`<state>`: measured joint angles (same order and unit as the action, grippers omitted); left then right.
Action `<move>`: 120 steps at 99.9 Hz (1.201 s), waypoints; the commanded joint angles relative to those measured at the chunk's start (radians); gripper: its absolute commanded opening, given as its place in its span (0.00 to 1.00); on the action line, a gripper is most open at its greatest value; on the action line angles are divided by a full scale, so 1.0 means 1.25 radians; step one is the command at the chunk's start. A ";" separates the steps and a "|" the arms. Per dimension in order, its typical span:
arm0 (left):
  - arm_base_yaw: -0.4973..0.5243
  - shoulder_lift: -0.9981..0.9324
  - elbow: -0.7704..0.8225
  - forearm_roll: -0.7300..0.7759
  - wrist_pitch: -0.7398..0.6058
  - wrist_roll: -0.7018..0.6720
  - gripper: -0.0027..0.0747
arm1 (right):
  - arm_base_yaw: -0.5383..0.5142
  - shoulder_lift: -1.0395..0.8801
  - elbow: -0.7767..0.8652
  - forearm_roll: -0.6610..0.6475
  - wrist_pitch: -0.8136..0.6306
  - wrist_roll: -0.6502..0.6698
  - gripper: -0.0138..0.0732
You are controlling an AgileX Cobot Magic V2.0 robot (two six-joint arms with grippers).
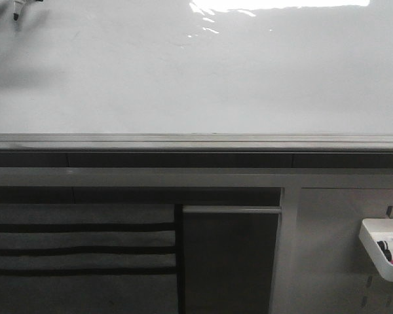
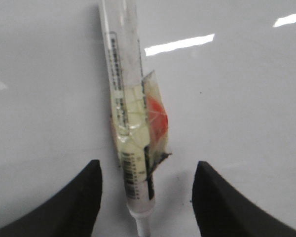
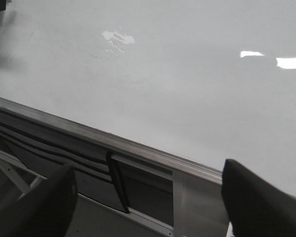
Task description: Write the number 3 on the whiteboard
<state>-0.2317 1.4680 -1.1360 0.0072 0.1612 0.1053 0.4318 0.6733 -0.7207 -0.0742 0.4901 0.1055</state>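
The whiteboard [image 1: 183, 78] is glossy white and fills the upper half of the front view, with glare along its top. No number 3 shows on it in any view. A white marker [image 2: 126, 98] with a taped label runs out between the fingers of my left gripper [image 2: 147, 163] over the whiteboard [image 2: 246, 128]. The jaws stand apart with a gap on each side of the marker, and its writing end leaves the picture between them. Its black tip [image 1: 16, 12] hangs at the board's top left and casts a shadow. My right gripper [image 3: 149, 165] is open and empty near the board's lower rail.
A grey metal rail [image 1: 196, 140] runs under the board. Below it are dark slotted shelves [image 1: 78, 239], a dark panel [image 1: 229, 261], and a grey pegboard [image 1: 334, 261] carrying a white tray [image 1: 373, 245] of markers at the lower right.
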 commanded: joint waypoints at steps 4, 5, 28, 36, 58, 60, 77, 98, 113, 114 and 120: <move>-0.005 -0.008 -0.028 0.002 -0.079 -0.001 0.51 | 0.001 0.003 -0.028 -0.005 -0.054 -0.009 0.78; -0.005 -0.005 -0.028 0.002 -0.079 -0.001 0.51 | 0.001 0.003 -0.028 -0.005 -0.054 -0.009 0.78; -0.005 -0.001 -0.028 0.002 -0.098 -0.001 0.47 | 0.001 0.003 -0.028 -0.005 -0.053 -0.009 0.78; -0.005 -0.001 -0.028 0.002 -0.098 -0.001 0.38 | 0.001 0.003 -0.028 -0.005 -0.052 -0.009 0.78; -0.005 -0.001 -0.028 0.002 -0.099 -0.001 0.19 | 0.001 0.003 -0.028 -0.005 -0.052 -0.009 0.78; -0.005 -0.001 -0.028 0.002 -0.099 -0.001 0.18 | 0.001 0.003 -0.028 -0.005 -0.052 -0.009 0.78; -0.005 -0.001 -0.028 0.002 -0.099 -0.001 0.10 | 0.001 0.003 -0.028 -0.005 -0.052 -0.009 0.78; -0.005 -0.006 -0.028 0.007 -0.078 0.001 0.03 | 0.001 0.003 -0.030 0.002 -0.044 -0.007 0.78; -0.022 -0.060 -0.052 0.058 0.098 0.054 0.01 | 0.002 0.003 -0.097 0.039 0.077 -0.009 0.78; -0.026 -0.063 -0.054 0.058 0.111 0.062 0.01 | 0.002 0.003 -0.106 0.039 0.084 -0.009 0.78; -0.045 -0.093 -0.070 0.047 0.221 0.132 0.01 | 0.004 0.003 -0.137 0.049 0.141 -0.021 0.78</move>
<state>-0.2539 1.4420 -1.1647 0.0653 0.3343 0.1715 0.4318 0.6756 -0.8089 -0.0278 0.6458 0.1031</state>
